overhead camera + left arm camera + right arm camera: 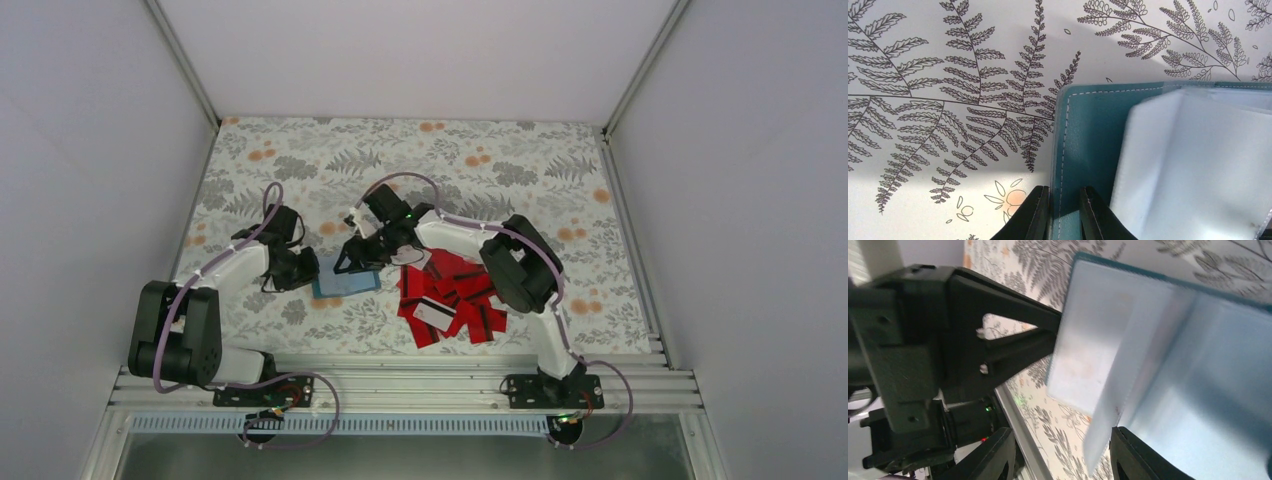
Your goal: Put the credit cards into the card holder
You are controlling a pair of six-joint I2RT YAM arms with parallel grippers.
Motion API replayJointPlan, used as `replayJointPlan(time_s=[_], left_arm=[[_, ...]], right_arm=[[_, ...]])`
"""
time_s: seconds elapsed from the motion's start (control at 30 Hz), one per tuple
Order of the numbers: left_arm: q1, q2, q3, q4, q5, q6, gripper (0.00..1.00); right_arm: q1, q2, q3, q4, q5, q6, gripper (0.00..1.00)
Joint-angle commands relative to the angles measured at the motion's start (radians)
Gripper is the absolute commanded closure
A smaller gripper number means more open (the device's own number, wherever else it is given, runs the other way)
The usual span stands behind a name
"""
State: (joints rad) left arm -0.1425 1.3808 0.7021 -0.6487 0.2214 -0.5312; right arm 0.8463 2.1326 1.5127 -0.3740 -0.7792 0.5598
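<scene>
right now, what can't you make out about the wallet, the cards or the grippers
Top view: wallet too small, partly under the right gripper; any card inside unclear.
Right wrist view: clear pocket blurred; its contact with the gripper cut off by the bottom edge.
Top view: red cards too small to count.

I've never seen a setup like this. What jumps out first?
A heap of red credit cards on the fern-patterned table, beside the right arm. To its left lies the open teal card holder, its edge pinched by the left jaws, the right jaws standing open over its clear pockets.
</scene>
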Motion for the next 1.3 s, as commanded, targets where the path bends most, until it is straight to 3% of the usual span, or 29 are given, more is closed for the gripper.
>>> replayJointPlan(time_s=[0.0,0.33,0.57,0.7,0.8,0.87,1.0,1.17,1.27], left_arm=[[-0.005,-0.022,-0.011,0.011,0.013,0.006,0.83],[-0.005,-0.075,0.027,-0.048,0.002,-0.009,0.80],[-0.005,-0.188,0.089,-0.152,-0.070,-0.028,0.63],[-0.005,-0.231,0.113,-0.178,-0.098,-0.027,0.59],[-0.003,-0.271,0.142,-0.186,-0.143,-0.033,0.47],[-0.003,-0.304,0.168,-0.181,-0.175,-0.033,0.34],[-0.003,-0.344,0.230,-0.165,-0.229,-0.022,0.01],[-0.003,-0.317,0.295,-0.118,-0.207,0.029,0.00],[-0.005,-0.307,0.323,-0.052,-0.091,0.085,0.01]], right_arm=[[0.026,0.056,0.070,-0.013,-0.026,-0.012,0.51],[0.043,0.123,0.157,-0.043,-0.044,-0.017,0.52],[0.043,0.103,0.176,-0.082,-0.035,-0.045,0.52],[0.043,0.064,0.184,-0.060,-0.095,-0.073,0.51],[0.043,0.030,0.215,-0.082,-0.108,-0.113,0.51],[0.042,0.005,0.240,-0.114,-0.091,-0.142,0.50],[0.029,-0.081,0.256,-0.153,0.008,-0.181,0.50],[-0.012,-0.228,0.223,-0.206,0.275,-0.182,0.49],[-0.075,-0.320,0.158,-0.244,0.426,-0.141,0.47]])
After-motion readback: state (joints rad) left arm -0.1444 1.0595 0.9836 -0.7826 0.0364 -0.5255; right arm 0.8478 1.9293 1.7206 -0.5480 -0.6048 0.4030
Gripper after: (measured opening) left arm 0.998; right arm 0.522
